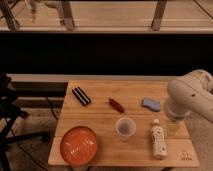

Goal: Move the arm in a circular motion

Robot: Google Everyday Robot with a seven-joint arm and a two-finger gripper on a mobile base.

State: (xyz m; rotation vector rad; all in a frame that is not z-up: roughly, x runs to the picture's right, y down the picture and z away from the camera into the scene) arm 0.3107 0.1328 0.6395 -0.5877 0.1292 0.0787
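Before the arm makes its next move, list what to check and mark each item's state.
1. The arm is over the right edge of the table: ok.
2. The gripper hangs below the arm near that edge; whether it holds anything: cannot tell.
3. Gap between the gripper and the lying bottle: not ok, they look very close.
4. Gap to the blue sponge: cannot tell, the height is unclear.
5. The cup is upright and apart from the arm: ok.
6. The orange bowl is at the front left, far from the arm: ok.

Arm (194,96), tool (173,123) over table's (100,106) right edge
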